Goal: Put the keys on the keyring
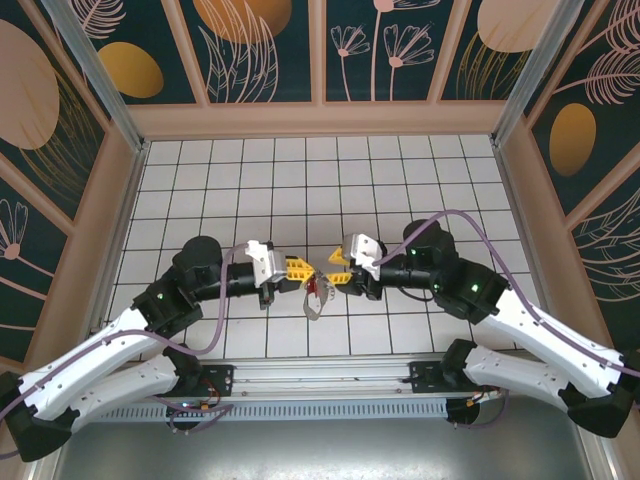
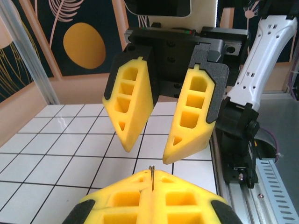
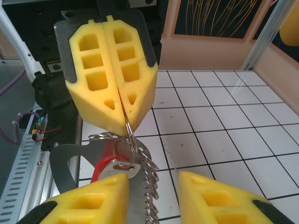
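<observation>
My left gripper (image 1: 306, 268) is shut on the thin metal ring of the keyring (image 3: 132, 140), whose edge pokes up between its yellow fingertips (image 2: 152, 173). Seen from the right wrist, the left gripper (image 3: 125, 122) pinches the ring from above. Below the ring hang a silvery chain (image 3: 150, 191) and a flat grey piece (image 3: 65, 161). The key (image 3: 112, 165) has a red head and a silver part, and hangs by that ring with a wire loop through its hole. The key (image 1: 321, 291) dangles between the arms. My right gripper (image 3: 152, 182) is open, facing the left one, with the key hanging beyond its left finger.
The white tiled floor (image 1: 300, 180) stretches behind the grippers to the patterned walls. The rail and arm bases (image 1: 320, 385) run along the near edge. The right gripper (image 2: 148, 155) hangs open just past the left fingertips, with its arm (image 2: 266, 60) to the right.
</observation>
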